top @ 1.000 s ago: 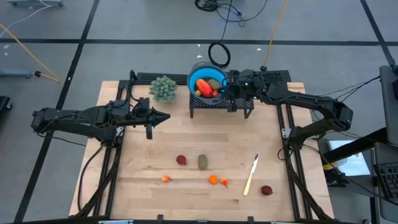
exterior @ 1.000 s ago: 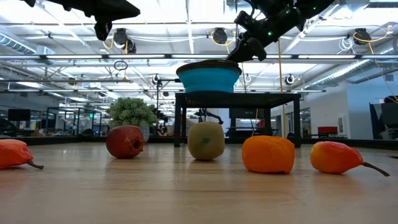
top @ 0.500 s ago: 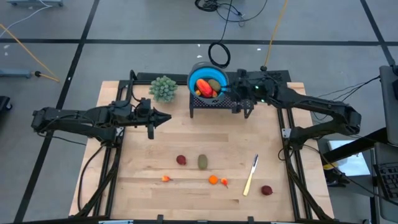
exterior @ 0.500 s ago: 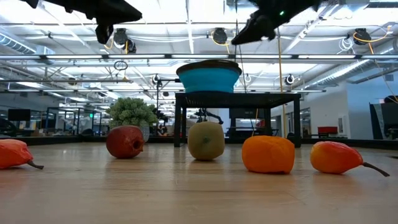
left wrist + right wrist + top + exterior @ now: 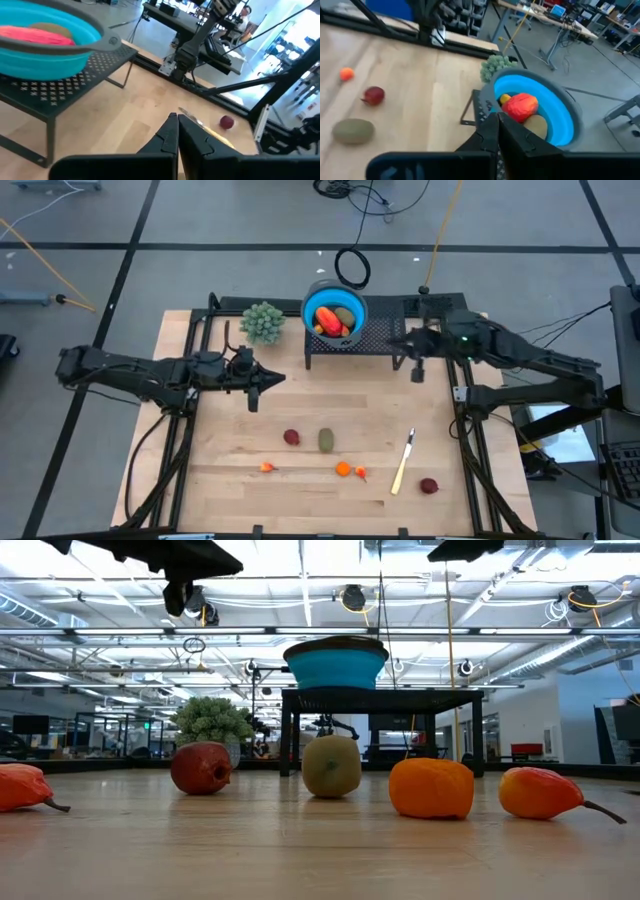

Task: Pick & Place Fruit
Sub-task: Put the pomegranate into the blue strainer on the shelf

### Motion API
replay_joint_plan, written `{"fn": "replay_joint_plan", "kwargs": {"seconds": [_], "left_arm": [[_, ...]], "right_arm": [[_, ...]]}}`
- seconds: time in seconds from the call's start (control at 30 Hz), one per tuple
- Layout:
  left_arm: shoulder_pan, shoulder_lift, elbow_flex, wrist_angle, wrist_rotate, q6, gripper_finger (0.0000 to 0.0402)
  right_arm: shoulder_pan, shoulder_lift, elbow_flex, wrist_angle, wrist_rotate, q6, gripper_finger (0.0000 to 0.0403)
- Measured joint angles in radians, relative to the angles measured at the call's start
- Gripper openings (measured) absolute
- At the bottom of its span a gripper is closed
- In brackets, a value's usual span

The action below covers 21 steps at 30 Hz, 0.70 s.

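Note:
Loose fruit lies on the near half of the table: a dark red round piece, an olive-green oval, small orange pieces and a second dark red one. More fruit, one piece red-orange, lies in the blue bowl on a black stand. My left gripper hovers shut over the table's left middle. My right gripper hangs shut, right of the bowl and high above the stand. Neither holds anything.
A bushy pale-green plant ball stands left of the bowl. A knife with a yellow handle lies among the fruit at the near right. Black frame rails run along the table's sides. Bare wood lies between the stand and the fruit row.
My right gripper has drawn back from over the bowl's rim toward the table's right edge, rising and rolling as it went. My left gripper has edged toward the table's middle and near side. The fruit and the bowl have stayed put.

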Motion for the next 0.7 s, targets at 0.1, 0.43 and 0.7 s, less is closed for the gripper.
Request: {"fn": "replay_joint_plan", "kwargs": {"seconds": [0.1,0.43,0.7], "left_arm": [[-0.031,0.017,0.014,0.005,-0.028,-0.024,0.0002],[-0.121,0.111,0.141,-0.084,-0.092,-0.034,0.0001],[-0.165,0.233,0.309,-0.285,-0.114,-0.087,0.0001]], "right_arm": [[0.016,-0.071,-0.056,0.014,0.000,0.044,0.0001],[0.063,-0.250,-0.214,0.051,0.001,0.181,0.0000],[0.083,-0.365,-0.362,0.170,0.002,0.253,0.0000]]}}
